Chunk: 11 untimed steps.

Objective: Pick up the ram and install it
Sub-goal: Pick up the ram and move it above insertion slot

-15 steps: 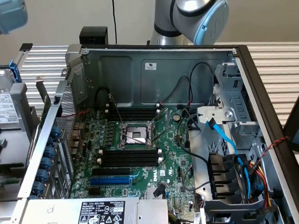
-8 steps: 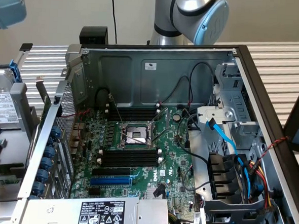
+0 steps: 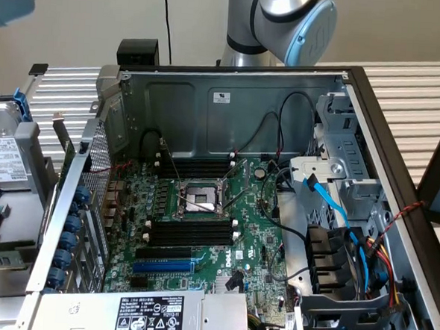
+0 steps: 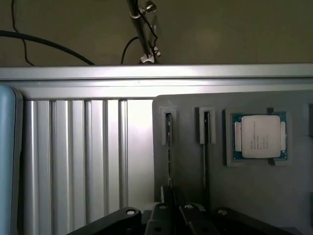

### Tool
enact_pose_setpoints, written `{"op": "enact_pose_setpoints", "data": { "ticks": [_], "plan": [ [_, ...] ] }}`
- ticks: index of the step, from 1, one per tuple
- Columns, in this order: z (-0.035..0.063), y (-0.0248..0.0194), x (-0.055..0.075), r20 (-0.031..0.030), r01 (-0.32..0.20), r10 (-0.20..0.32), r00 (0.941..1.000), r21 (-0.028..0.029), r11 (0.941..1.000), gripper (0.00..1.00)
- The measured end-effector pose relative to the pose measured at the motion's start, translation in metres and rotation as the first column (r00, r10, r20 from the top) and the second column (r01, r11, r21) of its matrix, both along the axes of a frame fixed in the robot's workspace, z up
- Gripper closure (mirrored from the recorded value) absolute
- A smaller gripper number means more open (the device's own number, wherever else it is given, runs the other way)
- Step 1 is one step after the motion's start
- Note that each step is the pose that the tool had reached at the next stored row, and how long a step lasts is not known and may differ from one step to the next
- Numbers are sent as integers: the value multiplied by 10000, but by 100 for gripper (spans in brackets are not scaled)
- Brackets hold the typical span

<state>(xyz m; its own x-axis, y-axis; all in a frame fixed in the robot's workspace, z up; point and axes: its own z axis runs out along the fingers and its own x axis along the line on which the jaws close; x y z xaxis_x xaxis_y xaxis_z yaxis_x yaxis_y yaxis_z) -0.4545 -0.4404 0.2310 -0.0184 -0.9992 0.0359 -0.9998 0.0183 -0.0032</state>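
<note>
Ram (image 4: 168, 147), a long, narrow circuit-board stick, is seen edge-on, standing in a narrow slot of a flat grey holder tray (image 4: 254, 196). The tray lies on a ribbed aluminium table surface (image 4: 73, 156), and a square silver-lidded processor chip (image 4: 259, 136) is seated in a recess of the same tray, well apart from the stick. The ram is judged to be light, thin and stiff, yet fragile. Its flat faces carry chips and its lower edge carries contacts, so hold is best taken across the two faces at the top edge, near the middle of its length, and twisting is to be avoided.

The black two-fingered gripper (image 4: 175, 218) is placed directly over the near end of that slot. Its dark fingers (image 4: 161, 215) are drawn close together and appear to be pinched on the stick's upper edge, with the stick not yet lifted out.

In the exterior view the silver and pale-blue jointed robot arm (image 3: 289, 19) is seen behind the rear wall of the open grey steel computer case (image 3: 231, 106). It is held away from the long black empty memory slots (image 3: 189, 234) on the green motherboard. The tool is judged to be pointed straight down at the tray.
</note>
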Motion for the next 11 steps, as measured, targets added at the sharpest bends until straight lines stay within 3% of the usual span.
{"op": "enact_pose_setpoints", "data": {
  "ticks": [7,11],
  "plan": [
    [155,0,0,0,0,0,10000,-87,10000,88],
    [249,0,0,0,0,0,10000,-169,9999,88]
  ]
}}
